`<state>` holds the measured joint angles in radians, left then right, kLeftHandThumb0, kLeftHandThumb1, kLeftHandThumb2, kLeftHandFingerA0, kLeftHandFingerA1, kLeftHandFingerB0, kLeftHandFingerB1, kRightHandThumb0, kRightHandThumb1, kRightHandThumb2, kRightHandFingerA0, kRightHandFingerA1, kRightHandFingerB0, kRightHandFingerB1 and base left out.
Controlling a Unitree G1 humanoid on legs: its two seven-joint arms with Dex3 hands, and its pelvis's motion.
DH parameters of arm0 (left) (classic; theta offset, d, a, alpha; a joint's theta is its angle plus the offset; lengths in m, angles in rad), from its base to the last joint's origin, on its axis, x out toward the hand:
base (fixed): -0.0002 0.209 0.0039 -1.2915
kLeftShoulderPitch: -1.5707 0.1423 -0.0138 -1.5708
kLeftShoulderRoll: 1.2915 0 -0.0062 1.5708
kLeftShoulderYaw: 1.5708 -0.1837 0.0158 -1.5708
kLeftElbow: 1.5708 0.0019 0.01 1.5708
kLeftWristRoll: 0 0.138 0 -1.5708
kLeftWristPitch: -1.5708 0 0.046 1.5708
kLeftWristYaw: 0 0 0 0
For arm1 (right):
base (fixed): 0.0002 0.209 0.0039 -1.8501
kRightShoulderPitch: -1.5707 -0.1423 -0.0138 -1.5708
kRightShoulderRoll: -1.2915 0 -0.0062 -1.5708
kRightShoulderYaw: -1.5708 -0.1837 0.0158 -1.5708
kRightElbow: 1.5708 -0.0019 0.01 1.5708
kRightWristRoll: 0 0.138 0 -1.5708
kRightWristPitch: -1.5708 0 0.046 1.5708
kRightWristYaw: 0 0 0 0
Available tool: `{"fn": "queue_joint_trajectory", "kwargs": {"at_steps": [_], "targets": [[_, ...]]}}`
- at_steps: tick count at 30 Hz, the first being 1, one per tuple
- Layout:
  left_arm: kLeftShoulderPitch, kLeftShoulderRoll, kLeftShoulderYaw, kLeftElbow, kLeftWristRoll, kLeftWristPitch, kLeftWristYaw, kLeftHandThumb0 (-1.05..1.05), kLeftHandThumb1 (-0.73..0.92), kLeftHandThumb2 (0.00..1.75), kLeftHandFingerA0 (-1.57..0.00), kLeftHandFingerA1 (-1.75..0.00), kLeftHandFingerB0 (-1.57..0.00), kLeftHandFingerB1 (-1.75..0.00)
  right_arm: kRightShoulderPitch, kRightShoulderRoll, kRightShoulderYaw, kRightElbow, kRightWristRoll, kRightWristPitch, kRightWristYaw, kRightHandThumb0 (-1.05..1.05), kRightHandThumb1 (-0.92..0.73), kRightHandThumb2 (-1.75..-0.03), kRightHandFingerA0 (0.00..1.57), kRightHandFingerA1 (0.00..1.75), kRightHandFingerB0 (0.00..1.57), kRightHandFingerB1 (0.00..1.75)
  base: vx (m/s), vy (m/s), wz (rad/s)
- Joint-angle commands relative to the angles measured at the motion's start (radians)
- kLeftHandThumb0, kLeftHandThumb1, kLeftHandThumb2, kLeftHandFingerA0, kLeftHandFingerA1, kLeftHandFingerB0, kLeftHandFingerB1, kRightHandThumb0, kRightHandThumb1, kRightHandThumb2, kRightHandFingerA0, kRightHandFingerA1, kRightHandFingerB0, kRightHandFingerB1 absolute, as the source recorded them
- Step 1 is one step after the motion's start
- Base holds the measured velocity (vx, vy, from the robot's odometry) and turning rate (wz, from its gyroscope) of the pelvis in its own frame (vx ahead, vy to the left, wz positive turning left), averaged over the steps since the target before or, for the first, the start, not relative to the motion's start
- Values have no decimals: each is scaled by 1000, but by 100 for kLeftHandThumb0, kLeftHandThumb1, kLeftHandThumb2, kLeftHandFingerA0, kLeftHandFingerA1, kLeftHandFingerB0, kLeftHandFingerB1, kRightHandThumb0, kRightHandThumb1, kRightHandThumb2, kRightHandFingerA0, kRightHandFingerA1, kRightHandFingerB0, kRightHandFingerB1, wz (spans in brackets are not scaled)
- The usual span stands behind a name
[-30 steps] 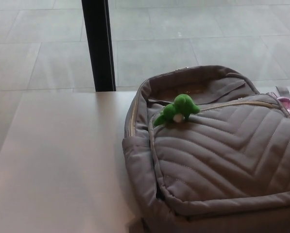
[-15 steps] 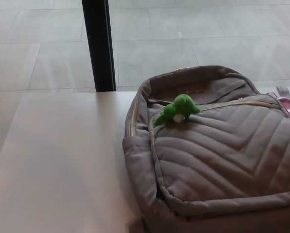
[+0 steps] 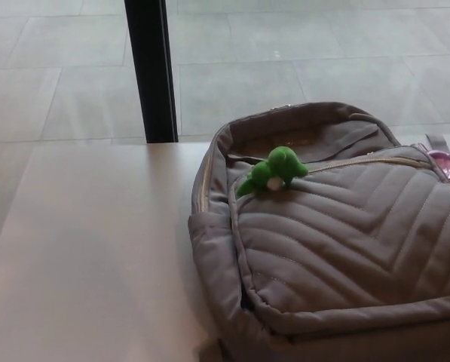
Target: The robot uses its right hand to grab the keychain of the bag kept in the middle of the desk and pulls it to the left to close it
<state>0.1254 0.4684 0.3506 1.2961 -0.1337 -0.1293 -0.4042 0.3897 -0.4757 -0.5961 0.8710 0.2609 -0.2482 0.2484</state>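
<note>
Only the view has shifted slightly. Neither hand shows, grip untellable; green plush keychain point(image 3: 272, 172) sits left on grey quilted bag's point(image 3: 345, 241) crosswise gold zip point(image 3: 375, 160).

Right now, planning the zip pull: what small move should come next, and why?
Probably bring the right hand in toward the green keychain: no hand is in view, and it lies ungrasped on the grey bag.

The place looked like an office or a lobby rather than a home: a plain pale worktop point(image 3: 89, 249) stood against a black upright frame post point(image 3: 151, 68), and beyond it lay a floor point(image 3: 285, 53) of large grey tiles.
</note>
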Motion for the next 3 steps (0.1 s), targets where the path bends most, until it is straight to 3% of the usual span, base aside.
{"fn": "queue_joint_trajectory", "kwargs": {"at_steps": [1, 3], "targets": [[1, 19, -33, 9, 36, -23, 20, -81, 64, 60, -53, -125, -41, -110, -27, -40, 39, 100, -44, -27, -14, -56, -63, -58, 31, 73, 24, 40, 0, 0, 0], [1, 22, -38, 9, 39, -26, 21, -79, 65, 60, -52, -125, -38, -109, -30, -42, 43, 107, -42, -32, -11, -57, -62, -58, 31, 73, 23, 41, 0, 0, 0]]}}
